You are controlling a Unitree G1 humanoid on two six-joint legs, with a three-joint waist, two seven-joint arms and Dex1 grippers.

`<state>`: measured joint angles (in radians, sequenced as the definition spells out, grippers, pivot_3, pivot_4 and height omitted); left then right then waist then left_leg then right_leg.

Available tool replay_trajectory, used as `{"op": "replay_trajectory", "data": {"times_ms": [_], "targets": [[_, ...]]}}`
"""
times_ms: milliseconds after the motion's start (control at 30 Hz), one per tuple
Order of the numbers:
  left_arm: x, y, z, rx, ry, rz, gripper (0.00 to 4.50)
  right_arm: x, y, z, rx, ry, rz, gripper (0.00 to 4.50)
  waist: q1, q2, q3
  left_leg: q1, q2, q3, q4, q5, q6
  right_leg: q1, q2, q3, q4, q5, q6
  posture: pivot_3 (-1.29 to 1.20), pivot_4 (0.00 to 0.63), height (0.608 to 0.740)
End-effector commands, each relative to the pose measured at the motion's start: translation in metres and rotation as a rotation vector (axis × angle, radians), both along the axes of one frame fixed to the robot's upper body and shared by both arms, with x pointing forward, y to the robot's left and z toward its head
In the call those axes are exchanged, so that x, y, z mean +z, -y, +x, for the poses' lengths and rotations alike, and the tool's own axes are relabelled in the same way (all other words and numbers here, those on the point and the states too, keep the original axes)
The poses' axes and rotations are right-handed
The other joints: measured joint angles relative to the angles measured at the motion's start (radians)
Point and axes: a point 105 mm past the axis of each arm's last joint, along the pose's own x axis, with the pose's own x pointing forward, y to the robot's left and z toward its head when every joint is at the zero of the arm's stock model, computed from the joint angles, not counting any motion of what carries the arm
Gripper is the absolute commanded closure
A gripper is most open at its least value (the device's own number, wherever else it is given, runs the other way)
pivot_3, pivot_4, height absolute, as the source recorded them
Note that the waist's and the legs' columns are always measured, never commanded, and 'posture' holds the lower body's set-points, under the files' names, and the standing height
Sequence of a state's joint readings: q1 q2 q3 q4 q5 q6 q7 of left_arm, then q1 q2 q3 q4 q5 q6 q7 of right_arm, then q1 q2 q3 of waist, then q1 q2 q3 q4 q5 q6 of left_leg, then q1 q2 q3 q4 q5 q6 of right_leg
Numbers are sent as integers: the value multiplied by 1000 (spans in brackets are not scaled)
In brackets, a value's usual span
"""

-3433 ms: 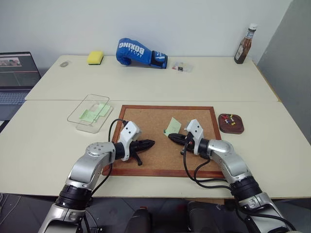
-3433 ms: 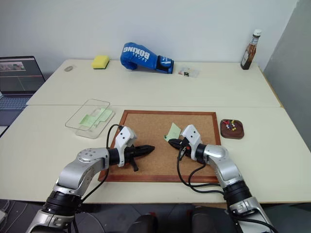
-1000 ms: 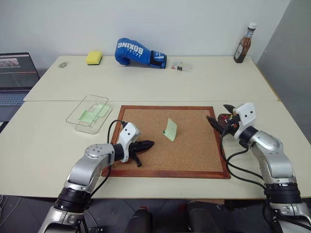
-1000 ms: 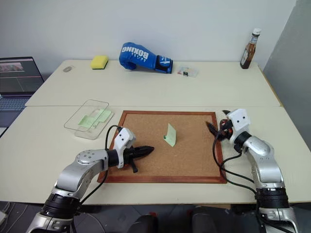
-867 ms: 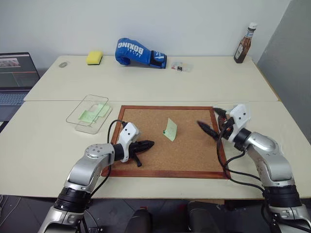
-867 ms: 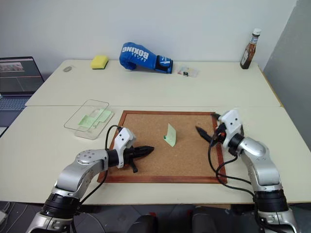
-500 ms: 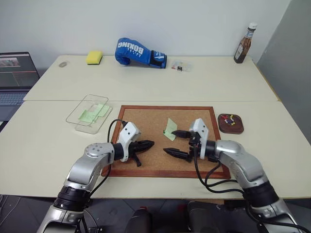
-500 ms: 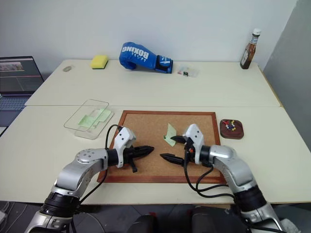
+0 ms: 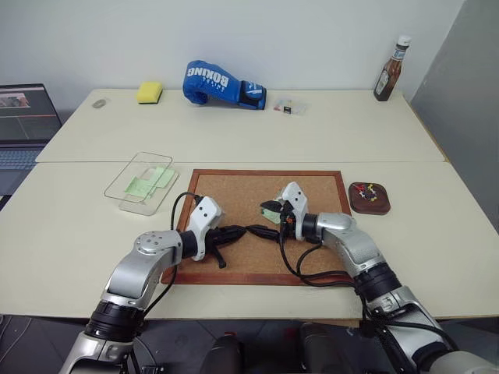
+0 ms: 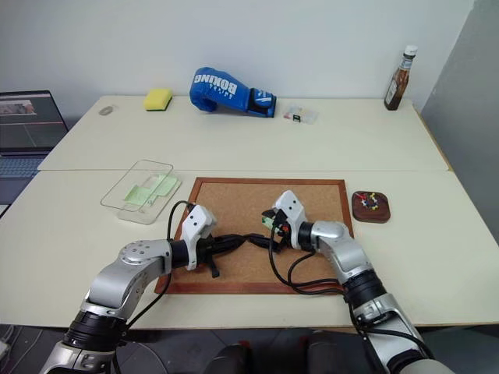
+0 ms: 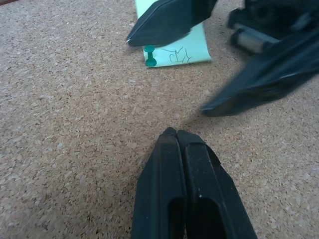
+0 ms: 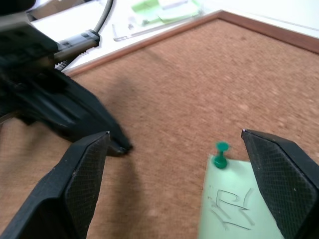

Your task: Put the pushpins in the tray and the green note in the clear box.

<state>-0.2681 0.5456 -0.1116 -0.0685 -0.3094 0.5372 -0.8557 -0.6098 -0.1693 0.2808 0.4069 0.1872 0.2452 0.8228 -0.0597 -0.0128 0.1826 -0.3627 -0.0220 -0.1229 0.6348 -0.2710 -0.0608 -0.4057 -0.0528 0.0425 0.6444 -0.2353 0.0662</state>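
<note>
The green note (image 11: 175, 44) lies on the corkboard (image 9: 230, 195), held at one corner by a green pushpin (image 11: 150, 56) (image 12: 220, 155). My right gripper (image 9: 263, 219) is open right at the note, one finger over it, the other finger over the board beside my left gripper's tip. My left gripper (image 9: 240, 231) hovers shut and empty over the board just left of the note, tips (image 11: 172, 133) pressed together. The dark tray (image 9: 370, 211) sits right of the board with several coloured pushpins (image 9: 371, 190) in it. The clear box (image 9: 134, 166) lies left of the board with green paper inside.
Along the far table edge stand a blue boxing glove (image 9: 222, 82), a yellow sponge (image 9: 150, 92), a small clear case (image 9: 290, 107) and a sauce bottle (image 9: 389, 70). A laptop (image 9: 27, 125) is at the far left. The board's raised wooden frame rims the work area.
My right gripper has swung from the tray at the board's right edge leftward across the board to the green note, staying open. The left gripper has kept still.
</note>
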Motion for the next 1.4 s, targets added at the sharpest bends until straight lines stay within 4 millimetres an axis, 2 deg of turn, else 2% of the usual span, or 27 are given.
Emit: {"op": "replay_trajectory", "data": {"times_ms": [33, 67, 100, 833, 1033, 1300, 1400], "targets": [[-24, -9, -8, 33, -94, 41, 4500, 2, -4, 3, 10, 37, -10, 24, 0, 0, 0, 0, 0, 0, 0, 0, 0, 0, 0, 0, 0, 0, 0, 0, 150, 740], [-24, -9, -8, 34, -94, 41, 4500, 1, -4, 3, 7, 43, -17, 379, 0, 0, 0, 0, 0, 0, 0, 0, 0, 0, 0, 0, 0, 0, 0, 0, 150, 740], [-24, -9, -9, 35, -94, 41, 4500, 0, -4, 4, 2, 47, -16, 436, 0, 0, 0, 0, 0, 0, 0, 0, 0, 0, 0, 0, 0, 0, 0, 0, 150, 740], [-24, -8, -9, 26, -91, 49, 4500, 6, -2, 7, -32, 20, 48, 4476, -2, 0, 0, 0, 0, 0, 0, 0, 0, 0, 0, 0, 0, 0, 0, 0, 150, 740], [-24, -6, -10, 24, -91, 48, 4500, 13, 2, 11, -54, 32, 52, 4476, -1, 0, 0, 0, 0, 0, 0, 0, 0, 0, 0, 0, 1, 0, 0, 0, 150, 740], [-26, -6, -12, 30, -95, 47, 4500, 85, 15, 13, -77, 177, 132, 4476, 1, 0, 0, -1, 0, 0, 0, 0, 0, -1, 0, 0, 0, 0, 0, 0, 150, 740], [-27, -5, -12, 28, -99, 47, 4500, 100, 22, 8, -74, 222, 123, 4476, 0, 0, 0, -1, 0, -1, 0, 0, 0, -1, 0, 0, 0, 0, 0, 0, 150, 740]]}}
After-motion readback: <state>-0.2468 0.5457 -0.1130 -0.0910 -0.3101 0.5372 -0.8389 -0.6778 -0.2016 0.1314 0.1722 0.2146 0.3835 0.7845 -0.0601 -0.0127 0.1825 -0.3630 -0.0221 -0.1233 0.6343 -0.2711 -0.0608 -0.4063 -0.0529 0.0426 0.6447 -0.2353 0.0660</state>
